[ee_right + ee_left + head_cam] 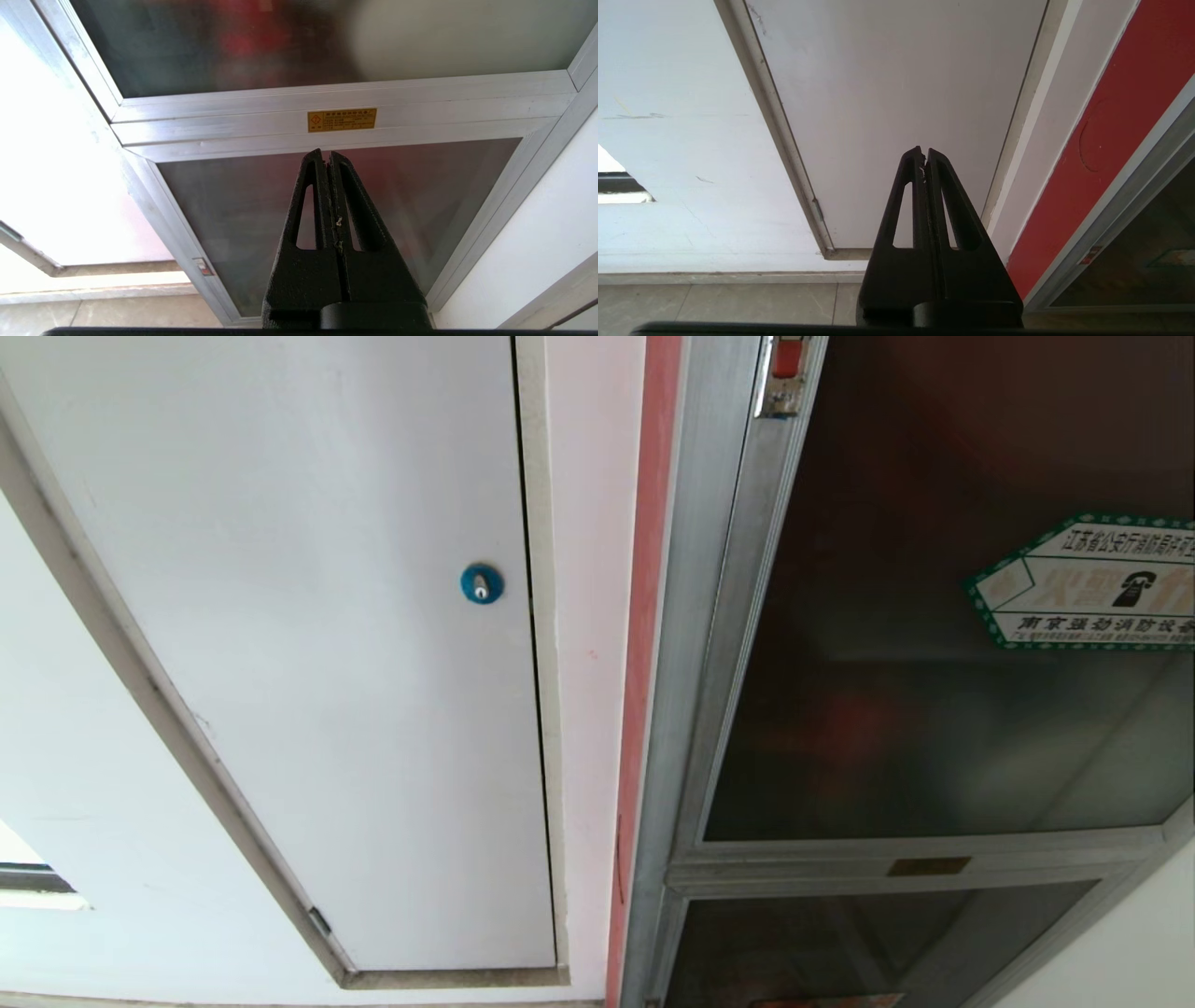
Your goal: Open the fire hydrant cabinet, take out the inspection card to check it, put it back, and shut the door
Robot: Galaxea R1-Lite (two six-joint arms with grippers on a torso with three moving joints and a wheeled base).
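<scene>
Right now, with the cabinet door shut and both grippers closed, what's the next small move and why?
Probably raise the right gripper toward the red latch at the door's upper left edge. The door sits shut in the fire hydrant cabinet frame, and that gripper faces the lower glass panel, below the latch. The left gripper faces the white door.

The floor (pixel 714 303) shows as pale grey-beige tiles along the bottom of the left wrist view, with two grout lines running up to the wall. A low skirting strip (pixel 728 278) sits directly on it where wall and tiles meet. In the right wrist view the floor fills the lower left of the frame, and the silver frame of the fire hydrant cabinet (pixel 205 284) reaches down to it there.
</scene>
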